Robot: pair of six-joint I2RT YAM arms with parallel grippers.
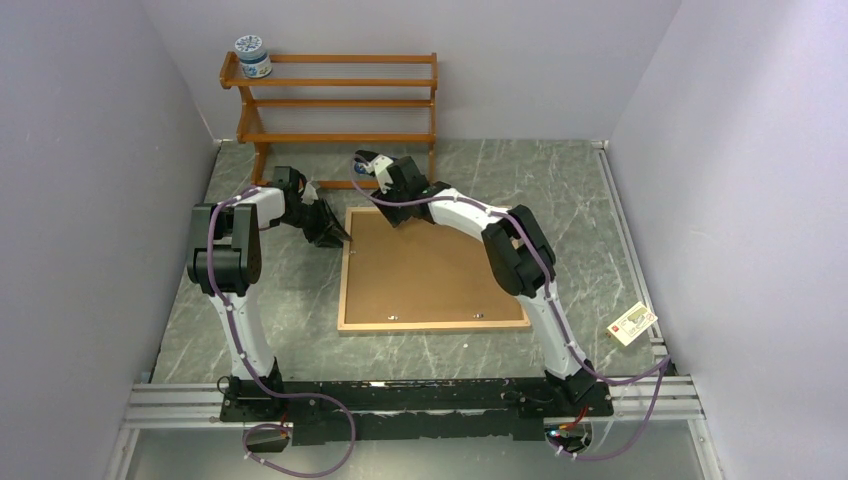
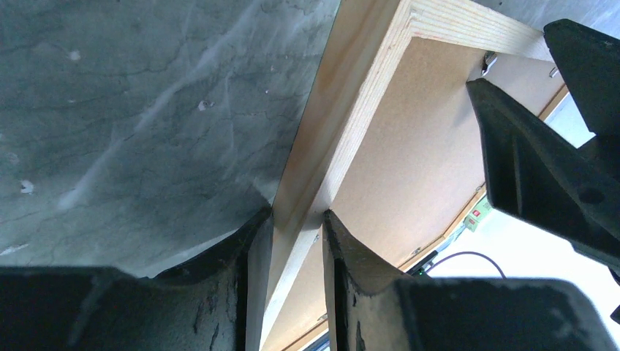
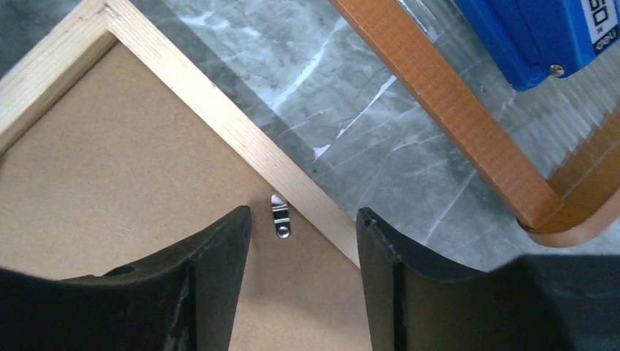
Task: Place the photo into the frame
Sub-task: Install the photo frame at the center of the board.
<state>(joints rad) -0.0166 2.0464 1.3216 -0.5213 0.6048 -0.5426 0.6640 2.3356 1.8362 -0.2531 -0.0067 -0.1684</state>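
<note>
The frame [image 1: 430,326] lies face down in the middle of the table, with a brown backing board [image 1: 430,265] set inside its light wood moulding. My left gripper [image 1: 338,238] is shut on the left moulding [image 2: 343,110] near the far left corner, one finger on each side [image 2: 298,213]. My right gripper [image 1: 397,214] hangs open over the far edge. Between its fingers [image 3: 303,212] I see a small metal clip [image 3: 280,217] on the board, next to the moulding [image 3: 219,110]. The photo is hidden.
An orange-brown shelf rack [image 1: 335,100] stands at the back with a patterned jar [image 1: 252,56] on its top shelf. Its leg [image 3: 453,124] is close beyond the right gripper, beside a blue object [image 3: 541,36]. A small card [image 1: 632,322] lies at the right edge.
</note>
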